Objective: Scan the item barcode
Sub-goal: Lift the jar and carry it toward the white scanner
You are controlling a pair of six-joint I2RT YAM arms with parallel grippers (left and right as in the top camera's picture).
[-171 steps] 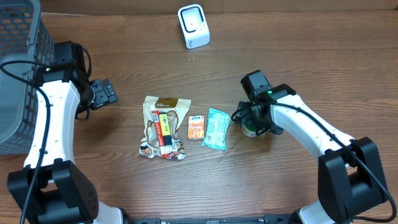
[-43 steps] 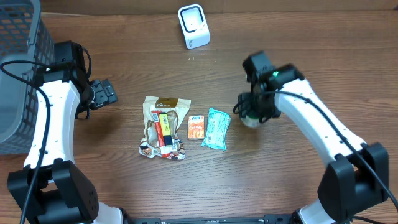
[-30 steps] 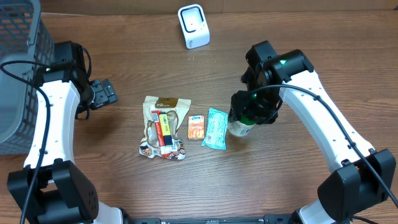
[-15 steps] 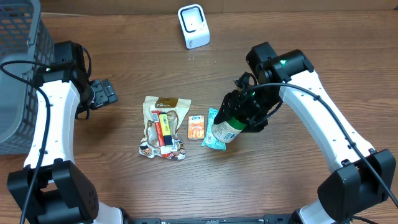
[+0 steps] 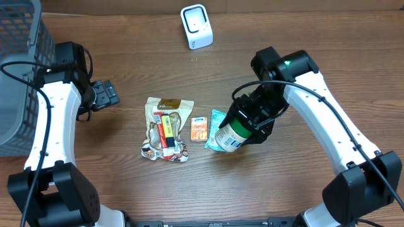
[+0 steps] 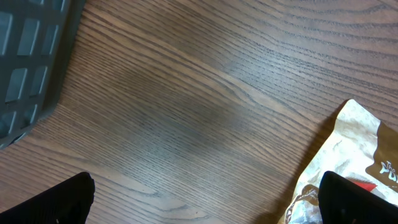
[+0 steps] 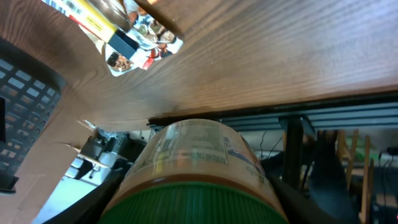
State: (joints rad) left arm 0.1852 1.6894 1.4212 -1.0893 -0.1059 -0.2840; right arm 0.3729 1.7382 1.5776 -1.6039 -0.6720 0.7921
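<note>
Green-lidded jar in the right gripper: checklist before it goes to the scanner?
1. Grip: ok. The right gripper is closed on the green-lidded jar, fingers on both sides, jar tilted.
2. Barcode facing out: cannot tell. The right wrist view shows printed label text, but no barcode can be made out.
3. Path to the white scanner: ok. Only bare table lies between.
4. Clearance over the blue packet: ok. The jar overlaps it from above; it is held clear of it, though the height is unclear.
5. Left gripper out of the way: ok. It is open, at the far left.
</note>
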